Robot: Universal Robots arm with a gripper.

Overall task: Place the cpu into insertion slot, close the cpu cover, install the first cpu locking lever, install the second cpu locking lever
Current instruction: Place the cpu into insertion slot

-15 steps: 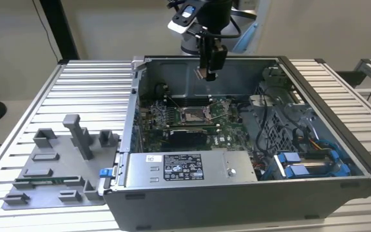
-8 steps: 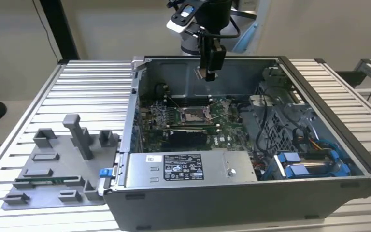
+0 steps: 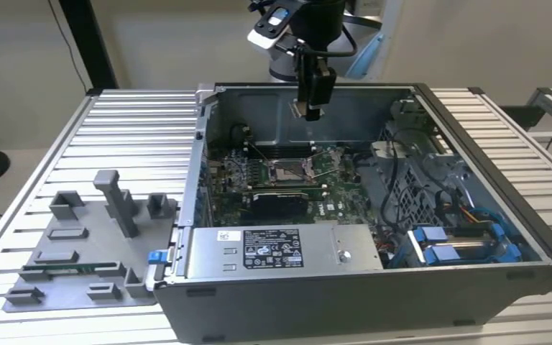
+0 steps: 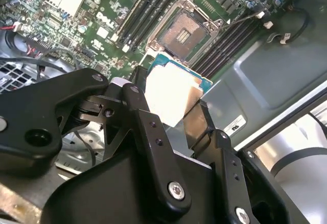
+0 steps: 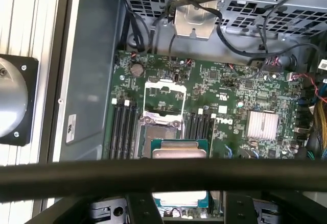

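Note:
My gripper [image 3: 309, 108] hangs above the open computer case, shut on the cpu [image 4: 171, 94], a flat square chip with a silvery top and green edge. In both wrist views the chip sits between the black fingers [image 4: 148, 127]. The insertion slot [image 5: 160, 132] lies below on the green motherboard [image 5: 240, 89], bare with a dark centre; it is also seen as the socket [image 4: 181, 30] and as the square socket [image 3: 286, 171] in the exterior view. The cpu cover [image 5: 164, 84], a thin silvery frame, stands swung open beside the slot. The chip is well above the board, not touching it.
Long black memory slots [image 5: 124, 132] flank the socket. A silver heatsink [image 5: 263, 124] sits on the board. A drive cage with cables [image 3: 430, 180] fills the case on the exterior view's right. The power supply [image 3: 267, 248] is at the front. A grey fixture plate [image 3: 84, 251] lies outside.

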